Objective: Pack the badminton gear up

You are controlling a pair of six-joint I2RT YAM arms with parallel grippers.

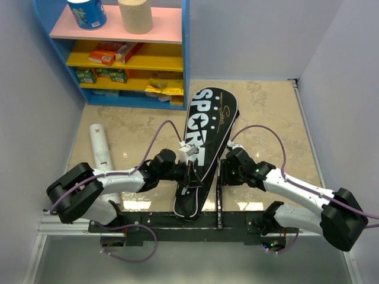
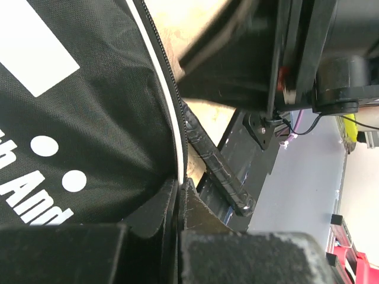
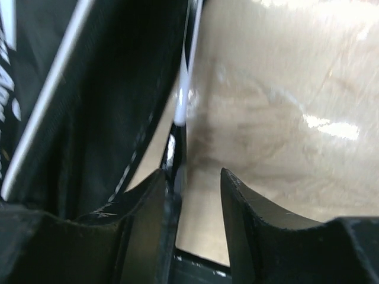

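Note:
The black bag (image 1: pixel 208 121) lettered SPORT lies slantwise on the table, narrow end toward me. My left gripper (image 1: pixel 189 175) is shut on the bag's (image 2: pixel 89 118) zip edge; in the left wrist view the left gripper (image 2: pixel 180 190) has its fingers pinched on the white piping. My right gripper (image 1: pixel 223 173) stands open at the bag's right side. A racket's thin shaft (image 3: pixel 183 97) runs beside the bag (image 3: pixel 118 89) and rests against the left finger of the right gripper (image 3: pixel 192 176). The racket's black handle (image 1: pixel 219 204) (image 2: pixel 217 170) points at the near rail. A long white tube (image 1: pixel 100 148) lies at the left.
A blue shelf unit (image 1: pixel 185 53) stands at the back left with small coloured boxes (image 1: pixel 109 56), a blue roll (image 1: pixel 87 13) and a tan roll (image 1: pixel 135 15) on top. Grey walls close both sides. The black mounting rail (image 1: pixel 177 222) runs along the near edge.

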